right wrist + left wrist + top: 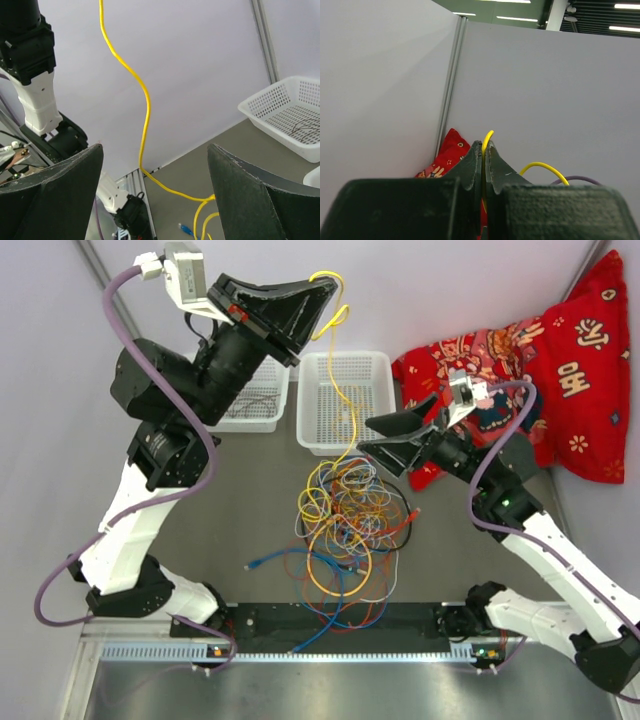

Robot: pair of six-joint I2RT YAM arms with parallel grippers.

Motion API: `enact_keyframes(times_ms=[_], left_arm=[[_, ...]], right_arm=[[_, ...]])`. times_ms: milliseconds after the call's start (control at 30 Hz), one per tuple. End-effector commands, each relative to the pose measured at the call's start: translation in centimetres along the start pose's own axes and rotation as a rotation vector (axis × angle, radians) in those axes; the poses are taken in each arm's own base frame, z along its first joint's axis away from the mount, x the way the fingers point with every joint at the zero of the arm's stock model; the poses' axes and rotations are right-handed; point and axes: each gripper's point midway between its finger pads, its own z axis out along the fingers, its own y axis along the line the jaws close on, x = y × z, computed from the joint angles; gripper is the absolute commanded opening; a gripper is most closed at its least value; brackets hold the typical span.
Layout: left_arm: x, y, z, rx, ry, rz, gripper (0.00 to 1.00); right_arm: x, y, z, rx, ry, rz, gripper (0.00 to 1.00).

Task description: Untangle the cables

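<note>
A: While held high above the tangle (345, 515), pinches yellow cable (148, 107) in tightly closed left gripper (325, 290); trails down into the tangle, presumably to draw it free.
B: And right gripper (368, 435)?
A: Spread wide, empty, above the tangle; likely poised to pin it.

Left arm (125, 530) and right arm (560, 550): white link shells, bulky black joint housings. A thick lavender cable (107, 302) loops along each arm. Left hand (325, 285) and right hand (367, 435): matte black, wedge-shaped fingers (260, 200) with a grainy surface. Silver-white camera box (185, 278) on each wrist. Red mark (235, 310) on the left wrist, 10 o'clock. Black base plate (340, 622) at 6 o'clock.
</note>
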Motion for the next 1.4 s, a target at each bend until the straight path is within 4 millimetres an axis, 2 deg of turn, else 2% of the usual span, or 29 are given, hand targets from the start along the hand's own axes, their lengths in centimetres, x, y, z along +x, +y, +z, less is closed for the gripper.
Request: enact_keyframes(times_ms=[0, 167, 267, 300, 367, 400, 433, 467, 500, 533, 567, 633, 667, 700, 733, 800, 833, 867, 900, 933, 967, 1000, 1033, 1100, 1133, 1200, 1233, 1333, 1367], left_arm=[[-1.3, -0.6, -0.1, 0.020, -0.033, -0.010, 0.00], [-0.7, -0.4, -0.1, 0.018, -0.021, -0.012, 0.00], [-0.2, -0.3, -0.1, 0.016, -0.012, -0.013, 0.00], [-0.2, -0.2, -0.2, 0.013, -0.013, -0.011, 0.00], [0.4, 0.4, -0.4, -0.012, -0.006, -0.003, 0.00], [0.1, 0.5, -0.8, -0.021, -0.012, 0.002, 0.00], [0.1, 1.1, -1.0, -0.050, -0.017, 0.009, 0.00], [1.5, 1.5, -1.2, -0.057, 0.005, 0.016, 0.00], [0.8, 2.1, -2.0, -0.099, -0.014, 0.024, 0.23], [0.8, 2.5, -2.3, -0.117, -0.030, 0.029, 0.37], [1.7, 3.7, -3.2, -0.170, -0.018, 0.031, 0.49], [2.7, 4.8, -4.1, -0.221, -0.007, 0.030, 0.79], [3.5, 5.9, -5.2, -0.278, 0.005, 0.033, 0.86], [4.0, 6.5, -5.8, -0.308, 0.018, 0.036, 0.98], [4.5, 7.2, -6.4, -0.346, 0.026, 0.039, 0.98], [5.7, 9.2, -8.7, -0.453, 0.044, 0.047, 0.98], [6.1, 9.8, -9.6, -0.488, 0.047, 0.045, 0.98], [7.0, 11.0, -11.5, -0.552, 0.056, 0.052, 0.98], [7.6, 11.5, -12.4, -0.579, 0.062, 0.052, 0.98], [10.1, 12.5, -13.8, -0.615, 0.110, 0.054, 0.98], [9.7, 12.6, -15.1, -0.630, 0.094, 0.046, 0.98], [10.4, 13.0, -16.1, -0.654, 0.103, 0.043, 0.98], [12.7, 13.8, -17.5, -0.681, 0.142, 0.033, 0.98], [14.1, 14.2, -19.7, -0.709, 0.176, 0.017, 0.97], [16.5, 15.0, -21.2, -0.747, 0.213, -0.002, 0.96], [17.7, 15.5, -23.2, -0.782, 0.227, -0.028, 0.95], [19.5, 16.0, -24.4, -0.807, 0.254, -0.038, 0.95], [20.8, 16.5, -26.1, -0.841, 0.271, -0.054, 0.95], [21.4, 16.8, -26.8, -0.854, 0.285, -0.049, 0.95]], right_arm=[[-1.8, 2.0, 1.0, -0.078, -0.031, -0.025, 0.82], [-1.3, 1.9, 2.0, -0.084, -0.001, -0.013, 0.75], [-0.7, 1.3, 2.6, -0.065, 0.022, -0.002, 0.53], [-0.7, 1.0, 2.6, -0.051, 0.022, 0.001, 0.37], [-1.6, 0.2, 2.9, 0.010, -0.001, -0.022, 0.18], [-1.3, -0.7, 2.8, 0.066, 0.024, -0.013, 0.00], [-1.5, -2.3, 3.1, 0.142, 0.023, -0.031, 0.00], [-3.2, -2.0, 3.5, 0.165, 0.000, -0.051, 0.00], [-2.9, -3.0, 3.5, 0.217, 0.029, -0.045, 0.00], [-3.8, -3.8, 3.7, 0.270, 0.009, -0.059, 0.00], [-5.5, -3.9, 4.8, 0.280, -0.015, -0.093, 0.00], [-6.2, -5.6, 5.1, 0.359, 0.001, -0.093, 0.00], [-7.3, -6.1, 6.2, 0.366, -0.009, -0.092, 0.00], [-8.0, -6.5, 6.7, 0.374, -0.018, -0.091, 0.00], [-9.8, -6.6, 7.1, 0.386, -0.047, -0.099, 0.00], [-10.0, -9.3, 8.3, 0.429, -0.040, -0.085, 0.00], [-12.0, -8.7, 8.8, 0.419, -0.078, -0.091, 0.00], [-13.1, -9.8, 8.7, 0.441, -0.098, -0.092, 0.00], [-12.5, -11.9, 9.6, 0.460, -0.078, -0.073, 0.00], [-14.5, -11.4, 10.0, 0.441, -0.117, -0.080, 0.00], [-14.8, -12.4, 10.3, 0.454, -0.120, -0.081, 0.00], [-14.3, -14.6, 10.9, 0.488, -0.110, -0.082, 0.00], [-15.7, -14.6, 11.2, 0.485, -0.134, -0.112, 0.00], [-15.9, -16.7, 11.5, 0.513, -0.132, -0.122, 0.00], [-15.2, -18.7, 12.1, 0.528, -0.121, -0.113, 0.00], [-15.1, -20.9, 12.3, 0.547, -0.129, -0.106, 0.00], [-14.3, -22.7, 12.6, 0.564, -0.119, -0.096, 0.00], [-13.8, -25.5, 12.6, 0.601, -0.127, -0.113, 0.00], [-12.4, -27.5, 12.8, 0.624, -0.108, -0.100, 0.00]])
